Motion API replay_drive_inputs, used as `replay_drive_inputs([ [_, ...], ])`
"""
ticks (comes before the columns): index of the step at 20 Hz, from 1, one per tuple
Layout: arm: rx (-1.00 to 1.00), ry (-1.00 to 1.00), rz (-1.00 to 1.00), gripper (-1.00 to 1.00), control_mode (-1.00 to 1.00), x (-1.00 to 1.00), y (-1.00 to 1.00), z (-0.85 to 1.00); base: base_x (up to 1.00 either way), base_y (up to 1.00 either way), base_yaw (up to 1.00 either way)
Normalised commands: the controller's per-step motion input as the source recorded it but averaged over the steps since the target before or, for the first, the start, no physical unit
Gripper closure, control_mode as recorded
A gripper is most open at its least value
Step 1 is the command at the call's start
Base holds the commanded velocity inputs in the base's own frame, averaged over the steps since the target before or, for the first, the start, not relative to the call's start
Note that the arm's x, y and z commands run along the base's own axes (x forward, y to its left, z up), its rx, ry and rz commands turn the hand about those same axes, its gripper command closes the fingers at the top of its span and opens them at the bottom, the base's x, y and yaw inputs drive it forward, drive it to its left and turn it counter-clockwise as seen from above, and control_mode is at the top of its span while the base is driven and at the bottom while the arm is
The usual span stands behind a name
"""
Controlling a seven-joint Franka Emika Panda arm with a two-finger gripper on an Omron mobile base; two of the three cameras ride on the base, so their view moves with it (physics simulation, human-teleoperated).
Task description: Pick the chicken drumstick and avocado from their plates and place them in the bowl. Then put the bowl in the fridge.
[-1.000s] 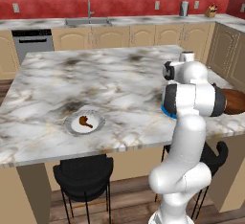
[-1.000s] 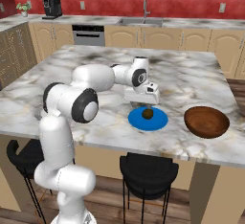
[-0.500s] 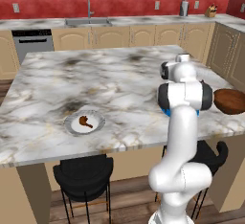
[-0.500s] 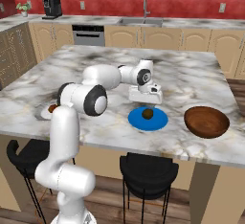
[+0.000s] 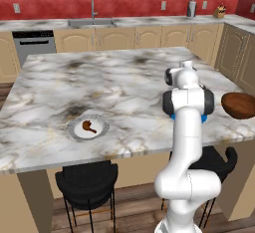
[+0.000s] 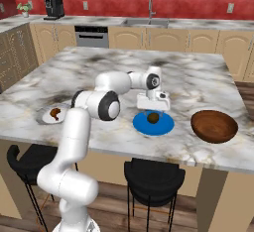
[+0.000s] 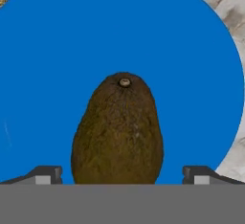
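Hand view puts the avocado (image 7: 118, 129) between our gripper's (image 7: 122, 174) wide-apart fingertips; it rests on the blue plate (image 7: 57, 65) beneath us.

Olive-brown avocado (image 7: 118, 132) on bright blue plate (image 7: 57, 50); grey-white marbled counter (image 6: 198, 85).

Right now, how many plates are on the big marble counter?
2. The white plate with the chicken drumstick sits near the counter's front left edge. The blue plate with the avocado lies just left of the wooden bowl.
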Motion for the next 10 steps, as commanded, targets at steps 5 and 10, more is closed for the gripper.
replay_drive_inputs([
  [5, 0.0, 0.11, 0.0, -1.0, -1.0, -0.04, -0.04, -0.13, 0.0, 0.0, 0.0],
  [10, 0.0, 0.07, 0.0, -1.0, -1.0, -0.05, 0.0, 0.0, 0.0, 0.0, 0.0],
])
